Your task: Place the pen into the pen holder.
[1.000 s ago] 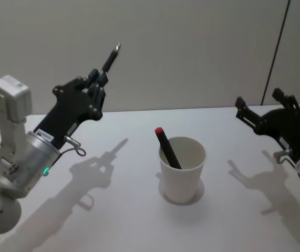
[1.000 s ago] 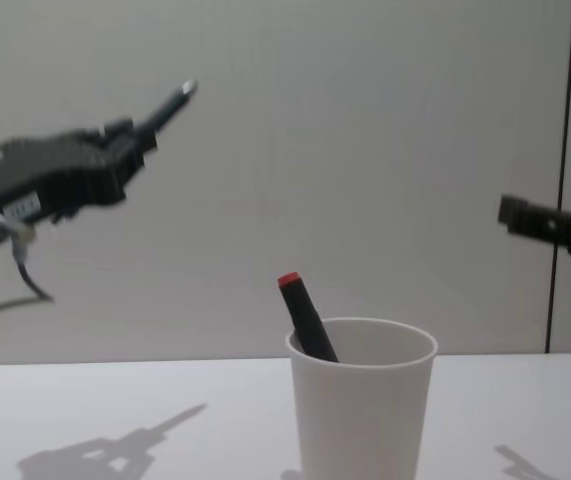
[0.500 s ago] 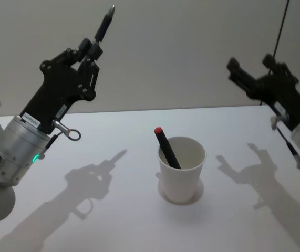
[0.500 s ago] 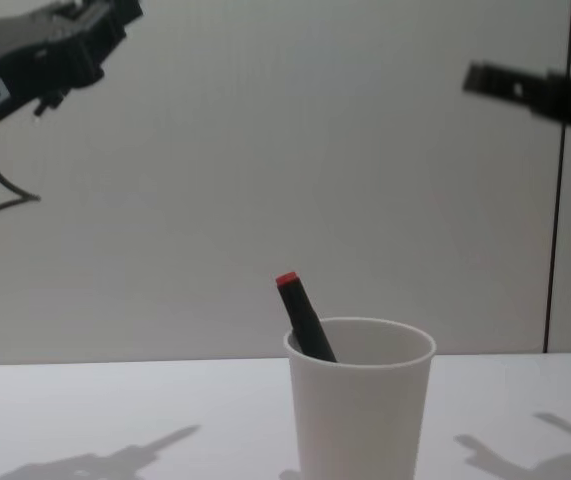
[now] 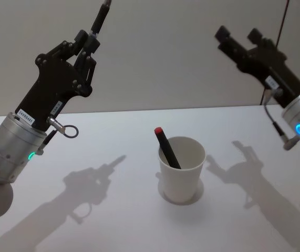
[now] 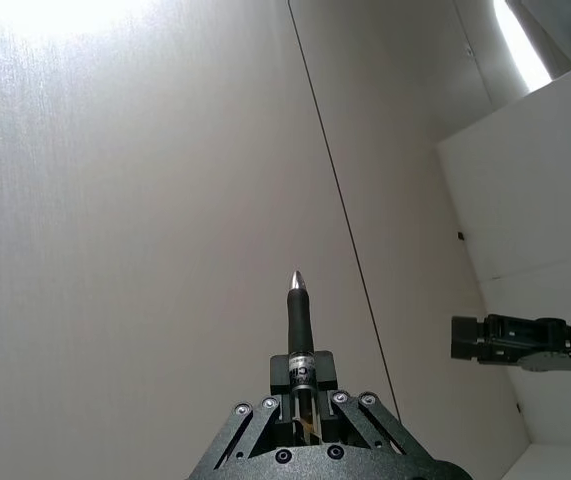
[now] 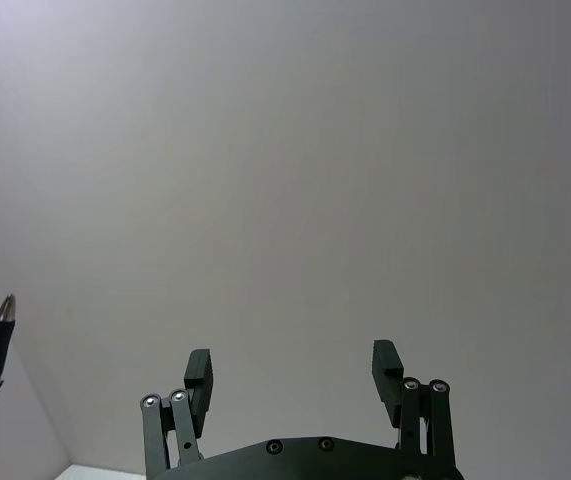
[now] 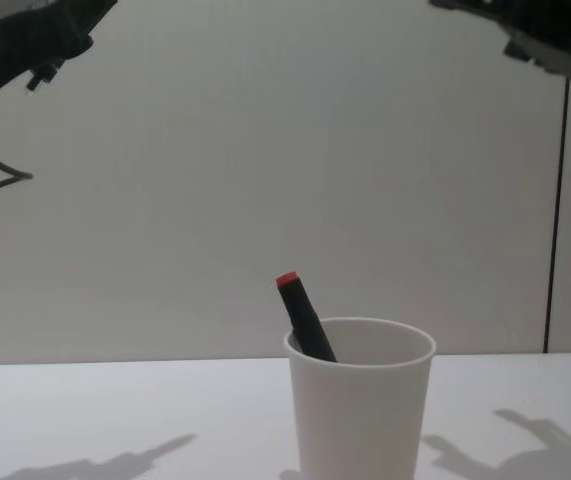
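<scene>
Evidently unfinished: the pen was held aloft, well apart from the pen holder.
Left gripper jaws were clenched on it; right gripper jaws were released.

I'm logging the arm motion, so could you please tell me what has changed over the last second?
Both arms rose: the left gripper, shut on the silver-tipped pen, lifted it higher; the open right gripper climbed too. The white paper cup and the red-capped pen in it stayed put.
</scene>
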Robot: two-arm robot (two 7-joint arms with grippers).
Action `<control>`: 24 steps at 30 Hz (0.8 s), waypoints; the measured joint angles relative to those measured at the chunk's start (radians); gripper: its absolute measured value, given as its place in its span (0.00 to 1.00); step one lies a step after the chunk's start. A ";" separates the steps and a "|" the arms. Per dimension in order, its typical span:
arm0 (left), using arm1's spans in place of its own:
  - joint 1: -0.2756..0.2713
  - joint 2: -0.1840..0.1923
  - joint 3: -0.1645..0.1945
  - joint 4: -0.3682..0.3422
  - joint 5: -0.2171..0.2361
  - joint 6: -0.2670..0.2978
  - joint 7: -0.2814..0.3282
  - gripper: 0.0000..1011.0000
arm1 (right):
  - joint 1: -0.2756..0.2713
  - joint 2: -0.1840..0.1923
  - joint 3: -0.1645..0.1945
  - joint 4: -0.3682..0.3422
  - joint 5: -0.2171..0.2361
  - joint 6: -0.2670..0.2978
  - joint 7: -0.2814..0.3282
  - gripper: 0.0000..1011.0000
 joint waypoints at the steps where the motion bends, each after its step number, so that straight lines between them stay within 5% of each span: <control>1: 0.001 0.000 0.000 0.000 0.000 -0.001 -0.001 0.14 | 0.000 -0.003 -0.004 0.003 0.000 0.002 0.003 0.99; 24: 0.030 -0.007 -0.002 -0.045 0.045 0.019 0.052 0.14 | 0.022 -0.095 -0.113 0.060 0.015 0.123 0.123 0.99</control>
